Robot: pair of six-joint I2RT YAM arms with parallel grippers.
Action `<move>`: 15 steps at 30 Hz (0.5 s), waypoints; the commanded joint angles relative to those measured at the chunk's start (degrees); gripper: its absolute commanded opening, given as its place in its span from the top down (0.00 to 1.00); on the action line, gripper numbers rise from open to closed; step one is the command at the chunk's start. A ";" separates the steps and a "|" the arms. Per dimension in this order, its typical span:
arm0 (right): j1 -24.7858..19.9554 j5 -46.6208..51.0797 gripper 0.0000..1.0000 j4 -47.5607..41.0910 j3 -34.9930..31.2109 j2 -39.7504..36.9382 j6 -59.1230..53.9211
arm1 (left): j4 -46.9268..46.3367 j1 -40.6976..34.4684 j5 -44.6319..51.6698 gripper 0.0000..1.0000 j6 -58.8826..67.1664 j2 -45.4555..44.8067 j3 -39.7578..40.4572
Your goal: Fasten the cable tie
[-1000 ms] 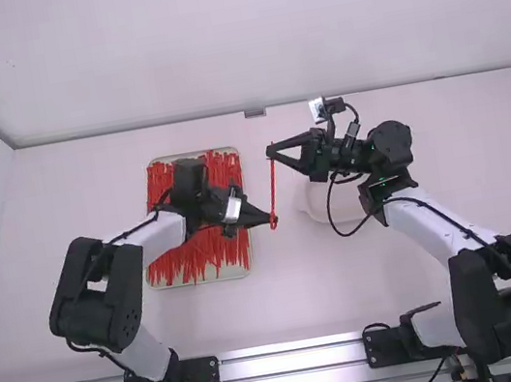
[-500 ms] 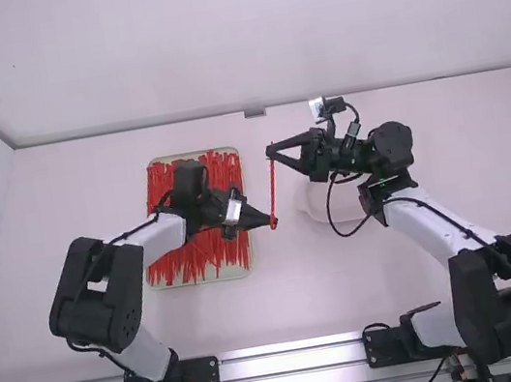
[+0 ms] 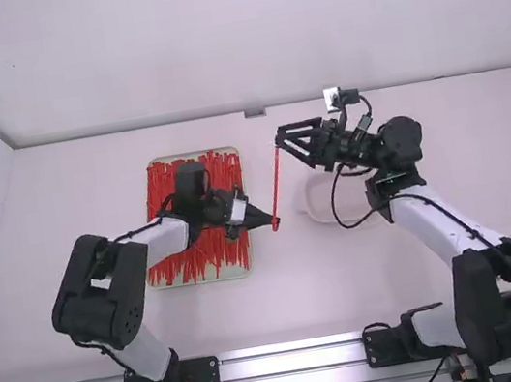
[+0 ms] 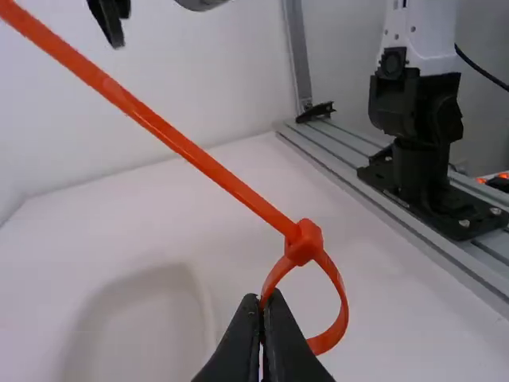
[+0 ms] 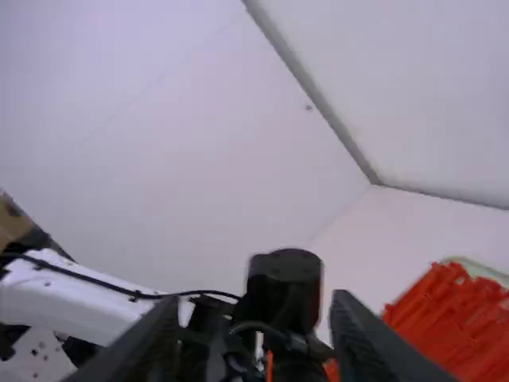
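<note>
White table [image 3: 87,180], tray [image 3: 246,272] of red ties [image 3: 217,168] at left. Cable tie [image 3: 275,186] held up mid-table — loop clamped in left gripper [image 4: 261,306], tail threaded through head; right gripper [image 3: 278,136] splayed wide beside tail tip, gripping nothing. Likely light, springy, slick — best pinched near tail end.

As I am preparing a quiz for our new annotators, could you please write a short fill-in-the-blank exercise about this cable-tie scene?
1. The left gripper has its fingers ___ on the looped cable tie.
2. The right gripper has its fingers ___.
3. The tray of spare ties lies on the ___ arm's side of the table.
Missing words: shut; open; left.
</note>
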 commanded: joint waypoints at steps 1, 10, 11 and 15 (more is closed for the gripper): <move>-1.55 -0.52 0.44 -2.91 1.42 -1.14 -3.26 | 2.62 -0.42 0.66 0.98 -6.36 0.20 -0.17; -4.79 -3.67 0.36 -20.92 1.42 -1.14 -14.67 | 21.99 -0.37 -2.32 0.98 -25.64 0.20 -0.17; -4.66 -4.96 0.35 -21.24 1.42 -1.14 -15.69 | 24.74 -0.37 -2.45 0.98 -28.17 0.20 -0.17; -2.49 -7.61 0.31 -21.22 1.42 -1.14 -18.32 | 31.71 -0.37 -6.29 0.98 -36.06 0.20 -0.17</move>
